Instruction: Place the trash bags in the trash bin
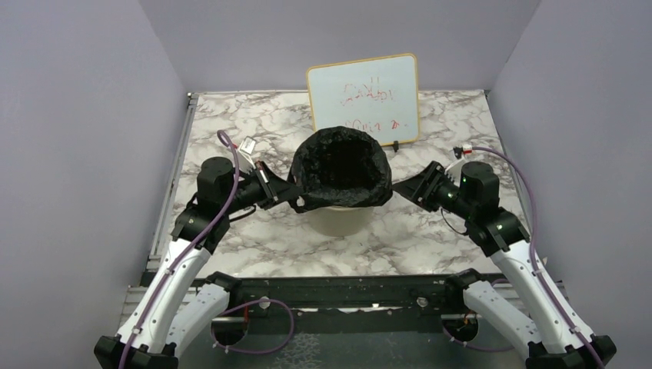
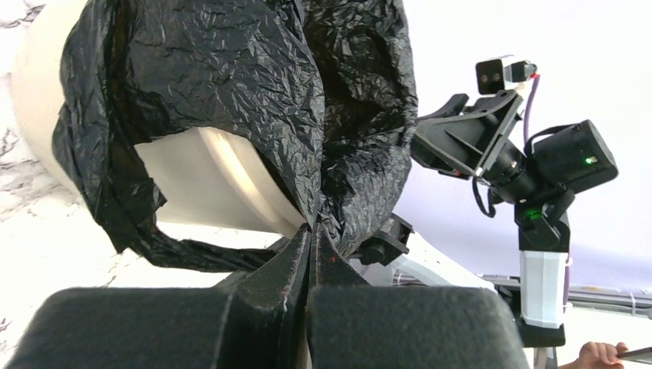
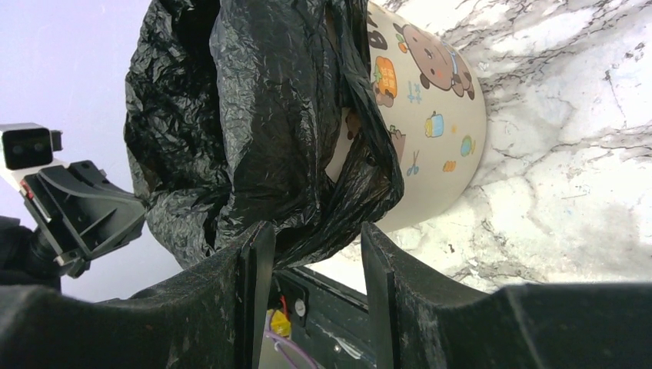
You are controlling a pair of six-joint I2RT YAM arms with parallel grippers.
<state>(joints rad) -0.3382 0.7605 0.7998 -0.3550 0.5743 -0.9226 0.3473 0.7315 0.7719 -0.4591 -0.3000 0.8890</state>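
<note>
Draping over the rim of the cream trash bin [image 1: 338, 219], the black trash bag [image 1: 342, 165] stands with its mouth spread wide and its crinkled skirt hanging partway down the sides. The bin's lower wall is bare. The bin sits on the marble table [image 1: 254, 238], just in front of a whiteboard [image 1: 365, 96] with red writing. The left gripper [image 2: 311, 231] is at the bin's left side, its jaws pinched tight on a fold of the bag's hanging edge. The right gripper [image 3: 311, 231] is at the opposite side with its jaws apart. A loose bulge of the bag hangs just above the gap, and I cannot tell whether it touches either finger. The right wrist view shows small cartoon prints on the bin's wall.
</note>
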